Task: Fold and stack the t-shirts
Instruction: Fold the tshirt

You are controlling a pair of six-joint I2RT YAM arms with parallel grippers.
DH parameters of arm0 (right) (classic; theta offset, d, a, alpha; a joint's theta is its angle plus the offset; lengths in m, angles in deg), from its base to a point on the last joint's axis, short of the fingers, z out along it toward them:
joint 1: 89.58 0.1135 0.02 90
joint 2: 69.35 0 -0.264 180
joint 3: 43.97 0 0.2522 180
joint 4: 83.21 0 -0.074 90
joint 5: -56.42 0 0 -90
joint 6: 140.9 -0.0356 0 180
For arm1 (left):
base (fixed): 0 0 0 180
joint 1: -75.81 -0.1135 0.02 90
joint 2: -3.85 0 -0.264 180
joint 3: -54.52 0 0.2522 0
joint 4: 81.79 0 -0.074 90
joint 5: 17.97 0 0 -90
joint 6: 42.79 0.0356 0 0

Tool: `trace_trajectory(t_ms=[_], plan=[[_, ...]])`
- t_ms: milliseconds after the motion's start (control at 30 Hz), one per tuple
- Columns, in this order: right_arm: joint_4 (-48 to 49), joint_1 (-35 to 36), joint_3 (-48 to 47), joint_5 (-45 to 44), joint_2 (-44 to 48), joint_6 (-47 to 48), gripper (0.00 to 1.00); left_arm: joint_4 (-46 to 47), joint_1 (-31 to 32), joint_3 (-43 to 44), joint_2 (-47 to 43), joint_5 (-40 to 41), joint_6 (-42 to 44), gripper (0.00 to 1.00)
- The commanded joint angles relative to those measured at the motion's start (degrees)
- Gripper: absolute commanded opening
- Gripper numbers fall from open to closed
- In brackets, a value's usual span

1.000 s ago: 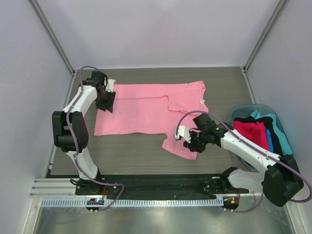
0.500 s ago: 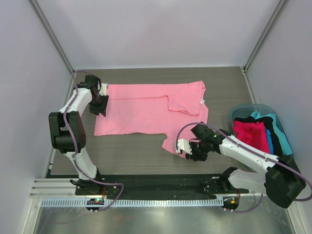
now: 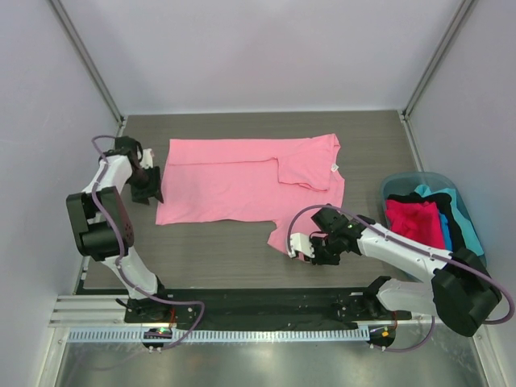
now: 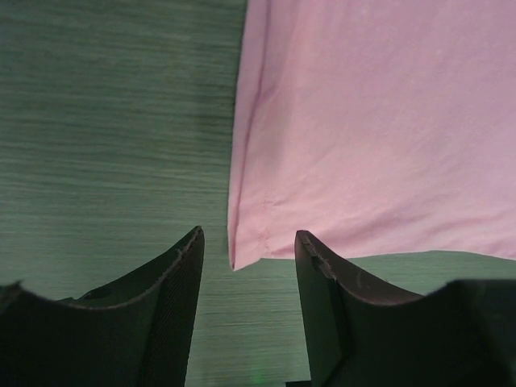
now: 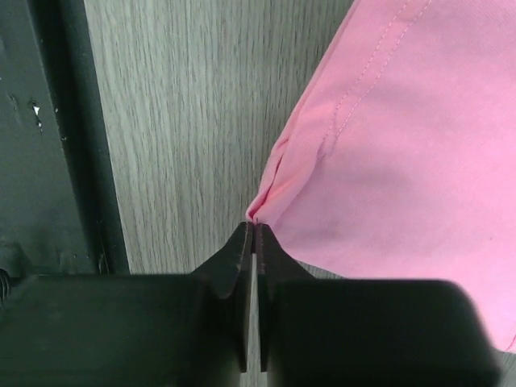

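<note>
Cloth from the near right corner of the light pink t-shirt [image 3: 242,181] seems to be nipped in the right gripper [image 5: 254,230]. Its jaws are pressed together, though the wrist view shows only a folded tip of the stitched edge meeting them. From that pinch the rest of the shirt lies farther out and to the left. My guess is that the coming fold carries this corner that way, over the shirt's body.

The left gripper [image 4: 248,234] hovers just off the shirt's left edge with its jaws spread and nothing in them. The shirt's near left corner lies on the table [image 3: 210,242] just beyond the gap between its fingers. Each arm is therefore nearest its own end of the shirt.

The shirt lies flat with its long axis running left to right. Its white neck tag [image 3: 335,168] is at the right end, and the far right part is folded inward.

Right of the shirt, and apart from it, stands the light-blue tub [image 3: 403,179]. A hot pink shirt [image 3: 413,222] lies heaped in it, with a black shirt [image 3: 453,230] beside that and a teal shirt [image 3: 470,235] along the tub's right side. None of them is folded.
</note>
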Motion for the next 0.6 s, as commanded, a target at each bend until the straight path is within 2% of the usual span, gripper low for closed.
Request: trace_trajectory(t_ms=[0, 33, 133, 567], plan=[[2.0, 0.5, 0.2, -1.1, 0.7, 0.2, 0.05, -1.2, -3.8, -1.5, -3.1, -5.5, -3.7, 0.51], [1.8, 0.5, 0.0, -1.5, 0.8, 0.2, 0.02, -2.0, -4.2, -1.5, -2.7, -6.1, -3.6, 0.5], [1.2, 0.5, -0.4, -2.3, 1.4, -0.3, 0.01, -7.4, -5.1, -1.0, -0.8, -7.8, -2.4, 0.48], [1.7, 0.5, -0.5, -3.0, 0.3, -0.3, 0.01, -8.7, -6.7, -4.8, -0.2, -6.7, -1.5, 0.47]])
